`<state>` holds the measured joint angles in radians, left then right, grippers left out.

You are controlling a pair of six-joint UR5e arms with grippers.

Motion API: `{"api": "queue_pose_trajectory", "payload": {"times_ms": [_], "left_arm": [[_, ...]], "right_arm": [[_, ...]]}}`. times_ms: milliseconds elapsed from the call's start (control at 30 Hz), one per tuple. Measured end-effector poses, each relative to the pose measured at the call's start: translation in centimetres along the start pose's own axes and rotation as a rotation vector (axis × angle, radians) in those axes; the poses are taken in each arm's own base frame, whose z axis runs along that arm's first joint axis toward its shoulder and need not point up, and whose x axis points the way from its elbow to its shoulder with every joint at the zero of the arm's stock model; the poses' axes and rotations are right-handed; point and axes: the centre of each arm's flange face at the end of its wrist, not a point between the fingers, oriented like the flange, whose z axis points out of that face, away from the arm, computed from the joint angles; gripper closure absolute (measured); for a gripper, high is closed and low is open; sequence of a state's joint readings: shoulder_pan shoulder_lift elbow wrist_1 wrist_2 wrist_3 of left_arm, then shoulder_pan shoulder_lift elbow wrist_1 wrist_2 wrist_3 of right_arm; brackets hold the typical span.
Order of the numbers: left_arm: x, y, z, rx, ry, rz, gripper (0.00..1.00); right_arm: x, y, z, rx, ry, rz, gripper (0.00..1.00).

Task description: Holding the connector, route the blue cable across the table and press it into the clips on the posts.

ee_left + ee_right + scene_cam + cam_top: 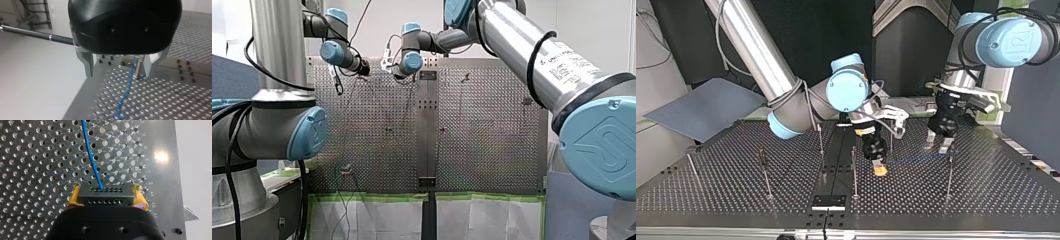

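- Connector (pixel 105 194), grey with rows of small holes, sits clamped between the yellow pads (pixel 72 199) of our right gripper (pixel 879 169), low over the desk (pixel 986 192) near the middle of the top view
- Cable (pixel 91 157), thin and blue, leaves the connector's upper row and runs ahead of that gripper over the perforated plate
- In the top view we see the cable stretch from the connector toward our left gripper (pixel 119 73), which hangs near the desk at that view's right
- Our left gripper is wide, its metal fingers (pixel 88 63) well apart and holding nothing; the cable passes between them, close to one finger, and runs on over the desk
- Posts (pixel 854 172), thin and upright, stand about the desk; one is just beside our right gripper, another post (pixel 949 175) near our left gripper
- We cannot tell whether the cable sits in any clip
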<state>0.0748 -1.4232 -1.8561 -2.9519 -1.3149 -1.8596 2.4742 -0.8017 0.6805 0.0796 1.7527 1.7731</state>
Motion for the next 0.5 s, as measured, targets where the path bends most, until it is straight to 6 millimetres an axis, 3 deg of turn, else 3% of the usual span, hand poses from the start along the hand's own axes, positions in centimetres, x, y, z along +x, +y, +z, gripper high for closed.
{"api": "queue_pose_trajectory", "payload": {"times_ms": [200, 500], "left_arm": [[-0.4, -0.4, 1.6, 0.026, -0.028, -0.02, 0.0], [1.2, -0.3, 4.0, 0.039, 0.005, -0.021, 0.0]], "right_arm": [[0.0, 0.0, 0.0, 0.0, -0.001, 0.001, 1.0], [0.0, 0.0, 0.0, 0.002, -0.001, 0.002, 1.0]]}}
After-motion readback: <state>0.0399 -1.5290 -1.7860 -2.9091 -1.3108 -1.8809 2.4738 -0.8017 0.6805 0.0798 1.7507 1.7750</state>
